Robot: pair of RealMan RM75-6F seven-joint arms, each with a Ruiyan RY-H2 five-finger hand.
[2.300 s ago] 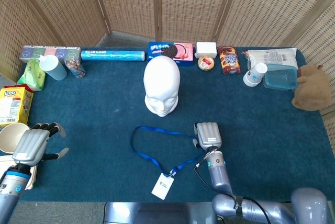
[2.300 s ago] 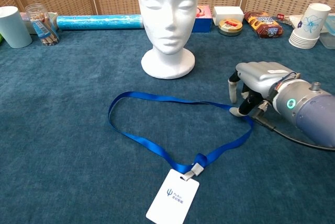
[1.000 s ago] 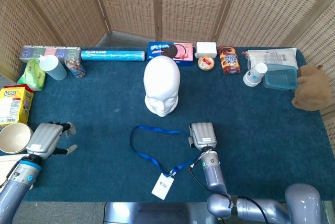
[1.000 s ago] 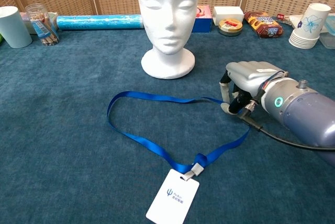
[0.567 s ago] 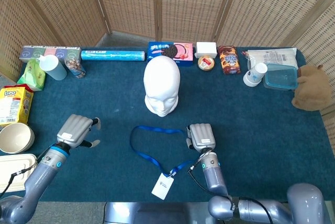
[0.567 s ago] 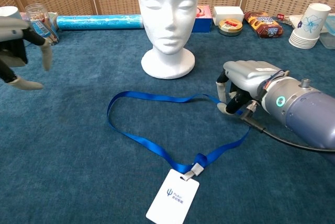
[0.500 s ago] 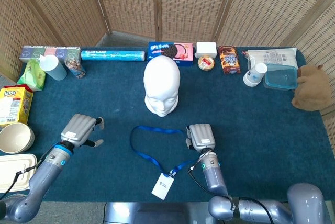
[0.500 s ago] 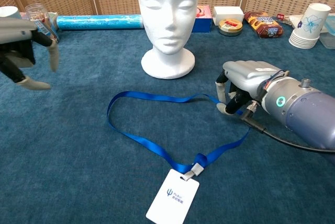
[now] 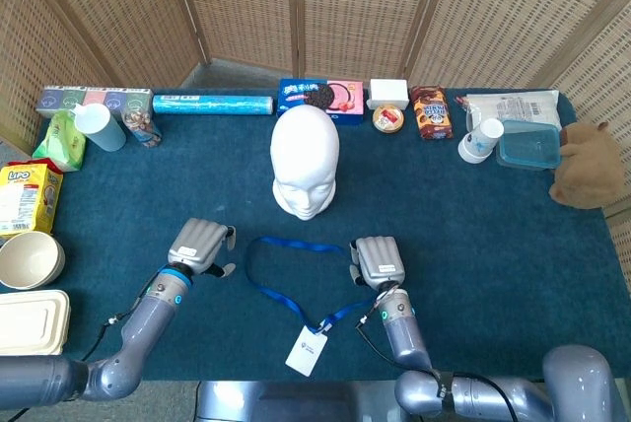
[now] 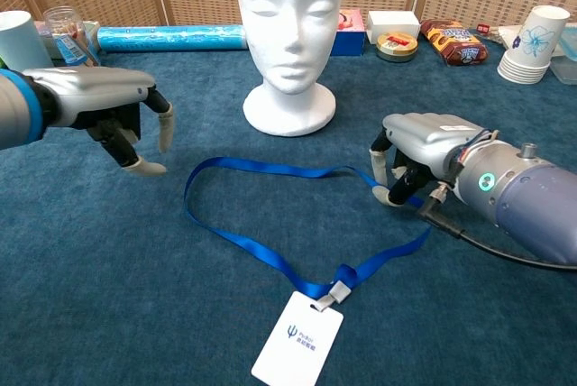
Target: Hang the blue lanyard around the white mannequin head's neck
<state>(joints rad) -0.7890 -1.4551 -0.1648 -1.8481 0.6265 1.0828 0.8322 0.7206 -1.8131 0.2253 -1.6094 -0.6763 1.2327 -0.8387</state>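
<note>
Nothing of the hanging is done yet; the white mannequin head [image 10: 289, 34] stands bare-necked at mid worktop [image 9: 493, 235], and the blue lanyard [image 10: 270, 255] lies flat in a loop in front of it, badge nearest us. Our right hand [image 10: 416, 162] sits on the loop's right side, fingers [image 10: 380, 170] curled down at the strap; whether they actually pinch it we cannot tell. Our left hand [image 10: 113, 111] hovers near the loop's left end, fingers apart, holding nothing. Lifting, spreading and lowering the loop over the head all remain, we judge.
</note>
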